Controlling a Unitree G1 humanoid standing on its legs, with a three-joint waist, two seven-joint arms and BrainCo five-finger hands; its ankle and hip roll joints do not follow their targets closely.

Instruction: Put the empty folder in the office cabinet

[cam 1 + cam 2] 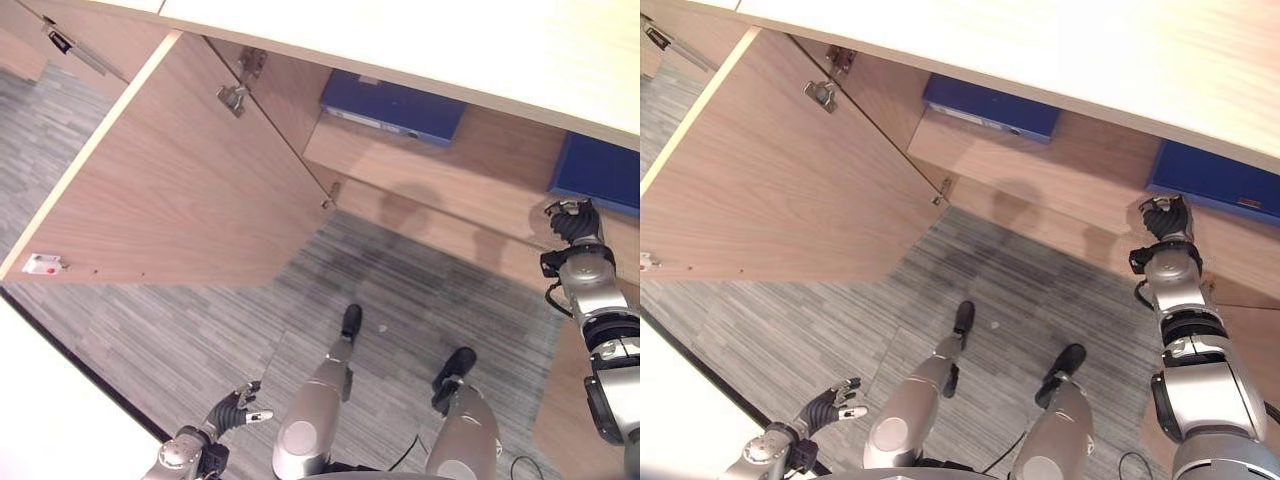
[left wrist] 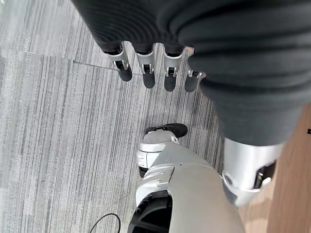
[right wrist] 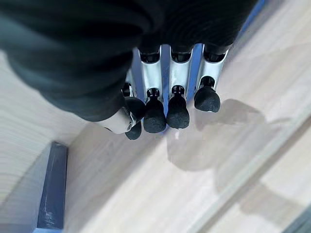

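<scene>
The left hand (image 1: 232, 410) hangs low, nearest the head camera, over the grey striped carpet (image 1: 200, 330); in its wrist view its fingers (image 2: 146, 73) hang loosely bent and hold nothing. The office cabinet (image 1: 470, 170) stands beyond the carpet, in light wood under a pale top, and its large door (image 1: 190, 180) is swung wide open towards the robot's left, with metal hinges (image 1: 233, 97) along its inner edge. Inside, one blue folder (image 1: 395, 106) lies flat on a shelf towards the left. A second blue folder (image 1: 598, 174) lies on the shelf at the right, and the right hand (image 1: 572, 222) is raised just in front of it. In the right wrist view its fingers (image 3: 177, 104) are curled and close together over the wooden shelf, gripping nothing, with a strip of blue showing behind them.
</scene>
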